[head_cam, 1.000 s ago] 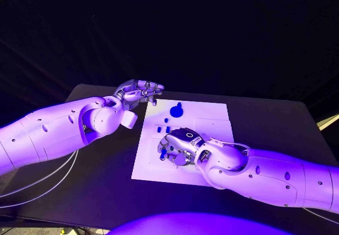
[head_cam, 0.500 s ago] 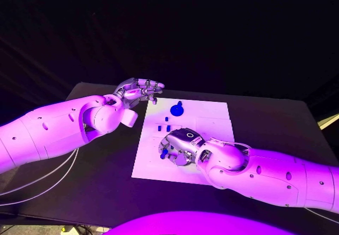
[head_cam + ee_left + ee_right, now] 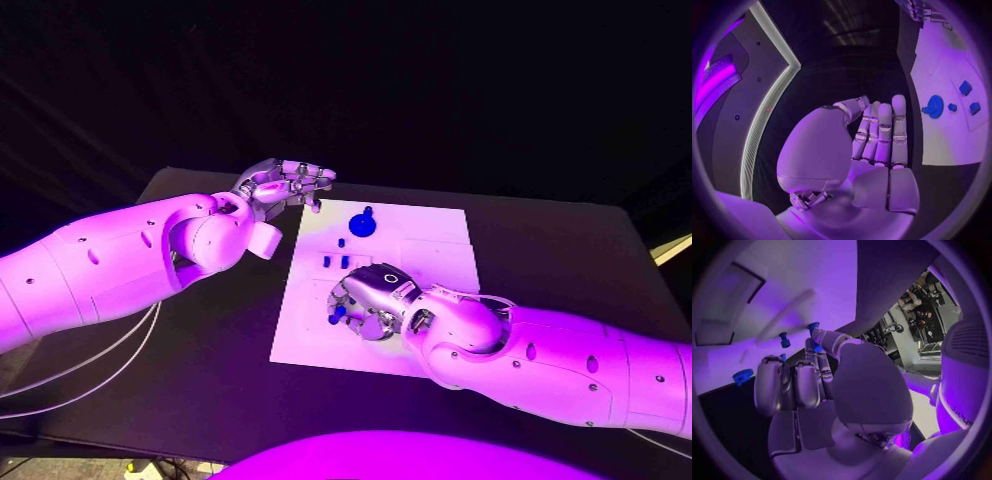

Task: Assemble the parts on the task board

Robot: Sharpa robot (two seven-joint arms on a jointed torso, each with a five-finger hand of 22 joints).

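The white task board (image 3: 426, 250) lies in the middle of the black table. On its far part sit a round blue part (image 3: 362, 224) and three small blue parts (image 3: 335, 262). My right hand (image 3: 372, 300) rests low over the board's near left area, fingers curled. It pinches a small blue part (image 3: 814, 330) at its fingertips, seen under the hand as a blue part (image 3: 339, 312). A blue peg (image 3: 784, 340) stands on the board just beyond those fingers. My left hand (image 3: 289, 183) hovers off the board's far left corner, fingers curled together, holding nothing.
The black table (image 3: 577, 250) stretches out to the right of the board and along its near side. My left forearm (image 3: 130, 260) lies over the table's left side. In the left wrist view the board (image 3: 942, 135) with its round part (image 3: 934, 106) lies beside the left hand (image 3: 879, 130).
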